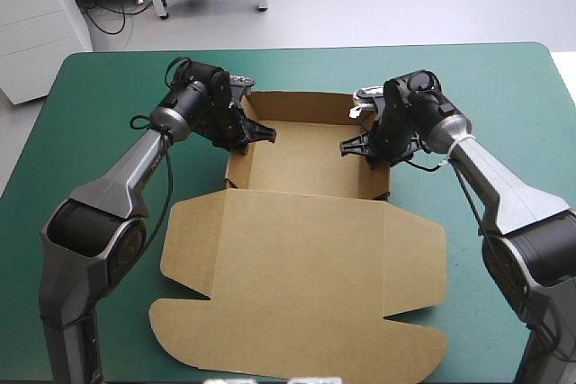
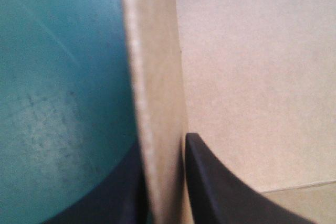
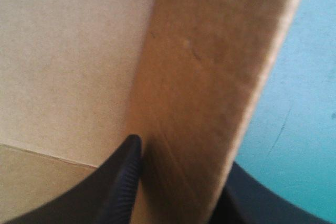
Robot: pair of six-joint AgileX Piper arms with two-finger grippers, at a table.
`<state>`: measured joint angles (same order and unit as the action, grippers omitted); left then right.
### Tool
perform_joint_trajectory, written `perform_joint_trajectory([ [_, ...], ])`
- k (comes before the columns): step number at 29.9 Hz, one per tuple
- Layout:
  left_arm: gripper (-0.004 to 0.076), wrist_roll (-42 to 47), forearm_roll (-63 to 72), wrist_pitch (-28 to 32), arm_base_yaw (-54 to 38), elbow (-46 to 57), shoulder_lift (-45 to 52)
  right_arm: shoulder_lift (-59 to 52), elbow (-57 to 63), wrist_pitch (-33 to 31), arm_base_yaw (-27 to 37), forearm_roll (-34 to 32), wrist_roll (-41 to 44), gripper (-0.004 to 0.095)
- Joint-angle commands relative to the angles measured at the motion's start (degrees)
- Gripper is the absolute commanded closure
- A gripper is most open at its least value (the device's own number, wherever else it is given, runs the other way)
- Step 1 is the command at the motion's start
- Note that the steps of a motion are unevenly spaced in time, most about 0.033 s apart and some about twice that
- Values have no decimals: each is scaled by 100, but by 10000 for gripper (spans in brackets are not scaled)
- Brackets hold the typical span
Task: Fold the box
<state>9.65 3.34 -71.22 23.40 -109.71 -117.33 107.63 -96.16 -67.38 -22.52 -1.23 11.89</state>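
Observation:
The brown box lies mid-table as an open tray with raised walls at its far end, its lid flat toward the near edge. My left gripper is partly open astride the tray's left wall: one black finger is inside the tray, the other outside over the teal-green cover. My right gripper is partly open astride the right wall, with one finger inside the tray and the other mostly hidden behind the wall.
The teal-green cover lies bare along the table's left, right and far sides. The lid's tabs reach close to the near edge. Both arms slant in over the table from the near corners.

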Motion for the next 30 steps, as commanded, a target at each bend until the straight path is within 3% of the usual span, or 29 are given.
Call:
perform_joint_trajectory([
  [1,366,-216,55,-312,31,-169,317,-261,-142,36,27,-12,-15,270],
  [4,217,-129,-7,-312,31,-169,317,-261,-142,41,27,-23,170,146],
  [6,183,-68,-51,-312,31,-169,317,-261,-142,62,27,-36,231,138],
  [12,183,-83,-366,-312,20,-382,329,-261,-196,66,79,29,499,139],
  [17,185,-97,-380,-324,20,-639,516,-273,-705,-397,323,210,420,139],
  [25,188,-373,-478,-324,20,-683,1563,-841,-1209,-412,381,154,259,139],
  [28,248,-498,-488,-324,20,-683,2029,-1112,-1209,-412,381,387,259,139],
  [30,361,-720,-488,-324,20,-629,2362,-1273,-1209,-412,381,558,259,139],
])
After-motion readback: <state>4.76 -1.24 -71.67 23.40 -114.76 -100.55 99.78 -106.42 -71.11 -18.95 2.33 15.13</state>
